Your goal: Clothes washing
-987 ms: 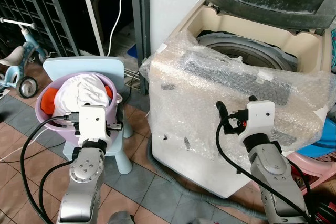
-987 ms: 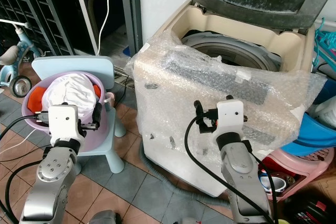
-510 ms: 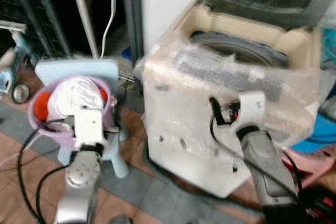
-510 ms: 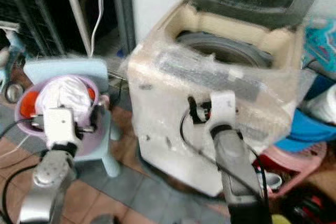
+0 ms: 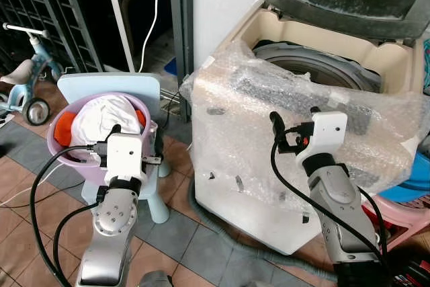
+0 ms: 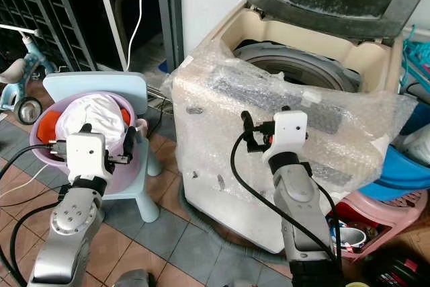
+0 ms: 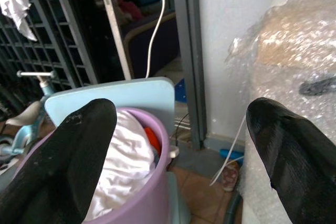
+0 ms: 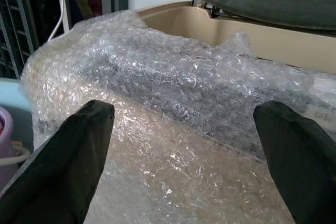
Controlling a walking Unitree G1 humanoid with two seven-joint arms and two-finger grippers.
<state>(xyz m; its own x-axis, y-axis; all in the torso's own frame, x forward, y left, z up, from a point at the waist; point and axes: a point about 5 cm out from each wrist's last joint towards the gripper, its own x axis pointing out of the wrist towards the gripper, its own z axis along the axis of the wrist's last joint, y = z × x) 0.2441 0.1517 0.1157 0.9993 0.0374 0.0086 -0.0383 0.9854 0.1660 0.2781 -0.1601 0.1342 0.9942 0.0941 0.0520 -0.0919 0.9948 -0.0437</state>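
Note:
A top-loading washing machine (image 5: 322, 35) stands with its lid up and its drum (image 5: 312, 65) showing. Bubble wrap (image 5: 255, 132) drapes over its front. To its left, a purple basin (image 5: 59, 147) sits on a light blue child's chair (image 5: 111, 84). The basin holds white cloth (image 5: 101, 115) and orange cloth (image 5: 62, 126). My left gripper (image 7: 178, 124) is open, just in front of the basin's near rim, holding nothing. My right gripper (image 8: 184, 124) is open in front of the wrapped front of the machine, below its top edge.
A child's tricycle (image 5: 27, 92) and a black metal grille (image 5: 40, 11) stand at the far left. A white cable (image 5: 158, 5) hangs beside the wall. A blue basin (image 6: 403, 166) on a pink stool (image 6: 383, 213) stands right of the machine. A grey hose (image 5: 222, 223) lies on the tiled floor.
The view shook and blurred half a second ago, then settled. My right gripper has risen a little and shifted left along the bubble wrap. The left gripper has barely moved.

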